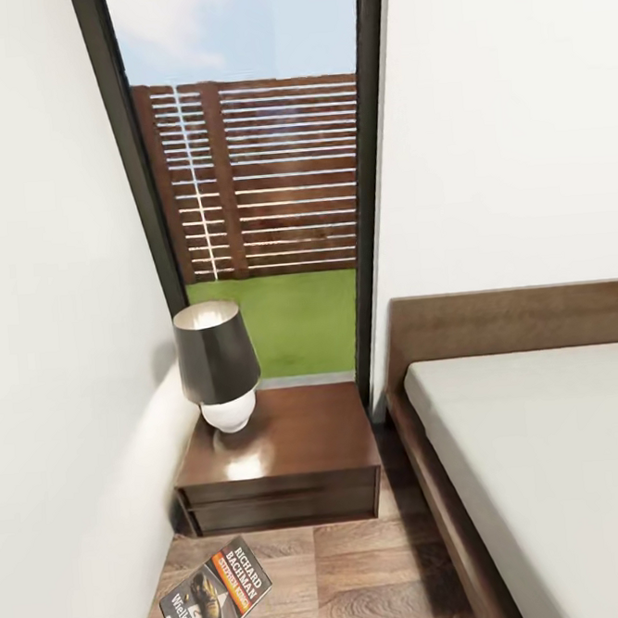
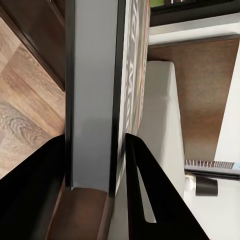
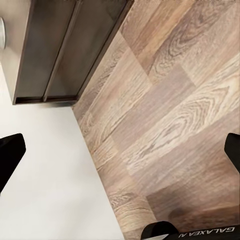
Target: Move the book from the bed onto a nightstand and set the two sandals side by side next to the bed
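Left gripper clamps book; right gripper open. Risk: book clips lamp on nightstand.

- Glossy dark-brown wood on the nightstand top, with a bright sheen near the lamp.
- Matt dark shade on the lamp, pale inside; smooth, shiny white base.
- Wood-plank floor, strongly grained, low sheen.
- Printed glossy paper cover on the book.
- Plain matt light-grey mattress on the bed; smooth brown wooden frame and headboard.
- Smooth black fingers on the left end effector.
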